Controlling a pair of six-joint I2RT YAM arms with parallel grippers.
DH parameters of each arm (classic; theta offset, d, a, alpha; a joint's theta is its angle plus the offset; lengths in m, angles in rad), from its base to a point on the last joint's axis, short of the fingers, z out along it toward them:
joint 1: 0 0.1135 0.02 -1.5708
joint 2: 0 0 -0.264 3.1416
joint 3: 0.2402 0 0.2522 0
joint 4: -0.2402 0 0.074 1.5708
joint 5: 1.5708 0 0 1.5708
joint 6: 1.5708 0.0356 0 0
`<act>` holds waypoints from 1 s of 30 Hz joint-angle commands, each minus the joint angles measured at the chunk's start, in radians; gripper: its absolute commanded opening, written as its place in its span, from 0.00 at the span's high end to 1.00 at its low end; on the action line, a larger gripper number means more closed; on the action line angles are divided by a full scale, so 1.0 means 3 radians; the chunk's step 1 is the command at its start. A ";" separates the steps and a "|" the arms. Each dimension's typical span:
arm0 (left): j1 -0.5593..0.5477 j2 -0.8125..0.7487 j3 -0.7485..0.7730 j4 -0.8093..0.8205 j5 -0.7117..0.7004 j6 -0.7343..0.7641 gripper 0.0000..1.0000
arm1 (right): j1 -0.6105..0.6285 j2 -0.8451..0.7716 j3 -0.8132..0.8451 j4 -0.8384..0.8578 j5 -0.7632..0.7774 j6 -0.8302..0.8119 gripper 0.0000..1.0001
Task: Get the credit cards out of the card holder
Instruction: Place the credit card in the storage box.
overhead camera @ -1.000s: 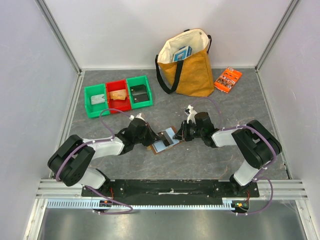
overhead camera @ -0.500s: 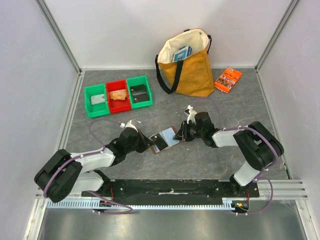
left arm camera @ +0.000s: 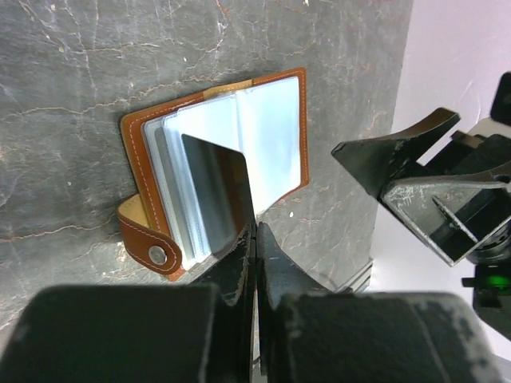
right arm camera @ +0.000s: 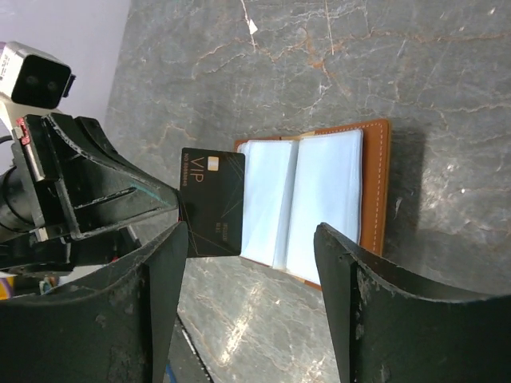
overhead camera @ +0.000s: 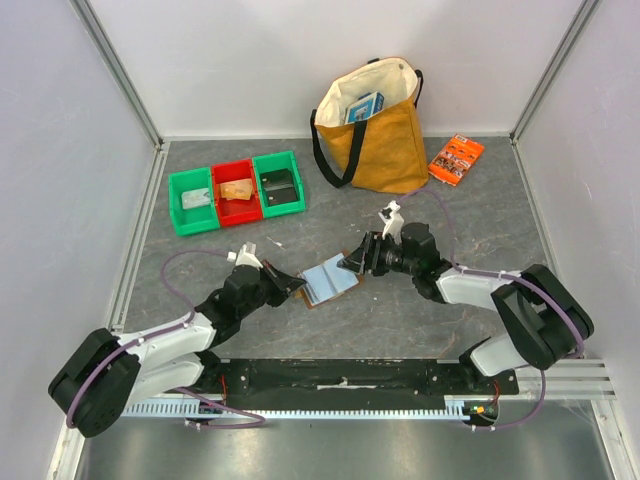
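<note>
1. the card holder (left arm camera: 271,136) lies open and flat on the worktop (overhead camera: 450,220), in the middle between my two arms. its pale blue sleeves face up and its brown cover is underneath.
2. a brown snap tab (left arm camera: 156,254) curls up at the holder's edge nearest my left wrist.
3. a black card (right arm camera: 211,203) with "vip" printed on it stands tilted at the holder's 9 o'clock edge in the top view. one long side meets the sleeves; i cannot tell whether it is fully clear of them.
4. my left end effector (left arm camera: 255,239) is pinched narrow on that card's near edge, at 9 o'clock from the holder, low over the worktop.
5. my right end effector (right arm camera: 251,231) sits at 2 o'clock from the holder with its jaws spread wide. it holds nothing, and the open holder shows between its fingers in the wrist view.
6. further out at 10 o'clock is a row of three bins (overhead camera: 236,192), green, red, green, each with something flat inside.
7. at 1 o'clock stands a tan tote bag (overhead camera: 375,140) with dark straps and a blue box showing in its mouth.
8. just beside the bag, toward the far right corner, lies an orange packet (overhead camera: 456,157).
</note>
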 commanded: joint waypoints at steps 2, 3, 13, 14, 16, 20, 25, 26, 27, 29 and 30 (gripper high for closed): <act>0.0005 -0.0044 -0.0052 0.0250 -0.0099 -0.0185 0.98 | 0.0093 0.0075 -0.0187 0.0749 -0.0107 0.0648 0.28; 0.0005 -0.0024 -0.0052 0.0245 -0.0089 -0.0195 0.98 | 0.0119 0.0126 -0.0197 0.0836 -0.0133 0.0694 0.27; 0.0005 0.0074 -0.0119 0.0194 -0.0022 -0.0297 0.98 | 0.0706 0.0479 0.0038 0.0894 -0.0078 0.0200 0.22; 0.0005 0.0074 -0.0114 0.0158 -0.0022 -0.0297 0.98 | 0.0778 0.0444 0.0053 0.0736 0.0014 0.0057 0.21; 0.0000 0.0064 -0.0093 0.0128 -0.0022 -0.0277 0.98 | 0.0895 0.0326 0.0089 0.0450 0.0326 -0.0260 0.21; 0.0005 0.0033 -0.0068 0.0035 -0.0038 -0.0246 0.98 | 0.1055 0.0137 0.0186 -0.0011 0.0807 -0.0696 0.21; 0.0011 -0.0003 0.0090 -0.0352 -0.0130 -0.0042 0.98 | 0.1055 0.0152 0.0283 -0.0267 0.0946 -0.0676 0.23; 0.0006 -0.0018 0.0172 -0.0510 -0.0165 0.0080 0.97 | 0.1050 0.0172 0.0294 -0.0268 0.0926 -0.0625 0.25; 0.0016 -0.0018 0.0299 -0.0704 -0.0186 0.0213 0.93 | 0.1049 0.0187 0.0309 -0.0273 0.0900 -0.0569 0.29; 0.0021 0.0058 0.0606 -0.1022 -0.0196 0.0560 0.86 | 0.1049 0.0223 0.0324 -0.0293 0.0874 -0.0451 0.34; 0.0026 0.0119 0.0734 -0.1160 -0.0191 0.0699 0.85 | 0.1055 0.0228 0.0324 -0.0298 0.0854 -0.0405 0.35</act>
